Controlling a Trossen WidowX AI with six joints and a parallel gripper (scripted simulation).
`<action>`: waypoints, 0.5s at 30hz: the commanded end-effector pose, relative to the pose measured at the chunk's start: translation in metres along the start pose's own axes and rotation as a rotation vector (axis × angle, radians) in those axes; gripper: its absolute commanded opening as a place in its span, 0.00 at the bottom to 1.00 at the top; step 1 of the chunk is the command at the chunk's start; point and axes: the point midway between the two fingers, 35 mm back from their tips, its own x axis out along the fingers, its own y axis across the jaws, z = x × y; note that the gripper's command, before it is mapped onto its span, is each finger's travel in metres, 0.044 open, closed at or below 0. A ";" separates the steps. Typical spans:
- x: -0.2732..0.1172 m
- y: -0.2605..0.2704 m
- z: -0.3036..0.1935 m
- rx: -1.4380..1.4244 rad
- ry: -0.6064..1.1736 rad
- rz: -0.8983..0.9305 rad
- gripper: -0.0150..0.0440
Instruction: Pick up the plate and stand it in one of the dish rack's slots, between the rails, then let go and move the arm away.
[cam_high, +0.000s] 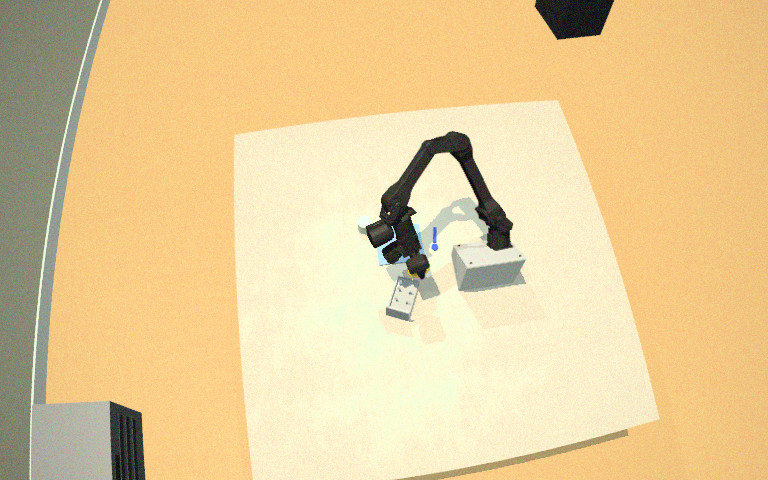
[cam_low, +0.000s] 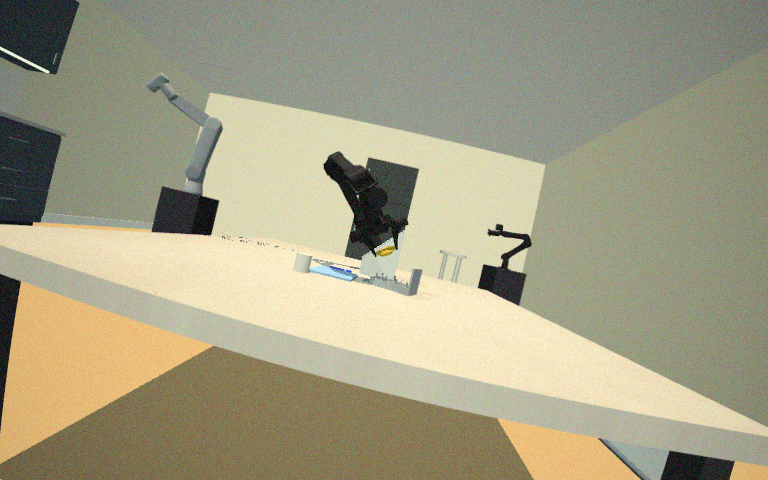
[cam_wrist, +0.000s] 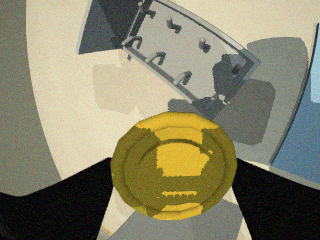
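The yellow plate (cam_low: 385, 250) (cam_wrist: 175, 160) is held between the two black fingers of my gripper (cam_low: 385, 251) (cam_wrist: 174, 166), which is shut on its opposite edges. The plate is in the air, tilted rather than upright in the exterior view; in the top view the gripper hides most of it. The grey dish rack (cam_high: 399, 311) (cam_low: 416, 281) (cam_wrist: 100, 30) stands on the table, with a tall wall at one end and two rows of small hooked pegs. The plate is above and beside the rack's end away from that wall, apart from the rack.
A light blue mat (cam_high: 384, 260) (cam_low: 325, 273) (cam_wrist: 295, 145) lies under the arm, near the rack. A white cup (cam_high: 363, 223) (cam_low: 303, 262) stands beyond it. A blue utensil (cam_high: 434, 237) lies between the mat and the arm's grey base box (cam_high: 487, 272).
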 end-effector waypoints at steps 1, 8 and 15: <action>0.006 -0.001 0.001 -0.075 -0.014 0.075 0.25; 0.017 -0.004 0.003 -0.208 -0.055 0.191 0.25; 0.026 -0.007 0.005 -0.340 -0.128 0.294 0.25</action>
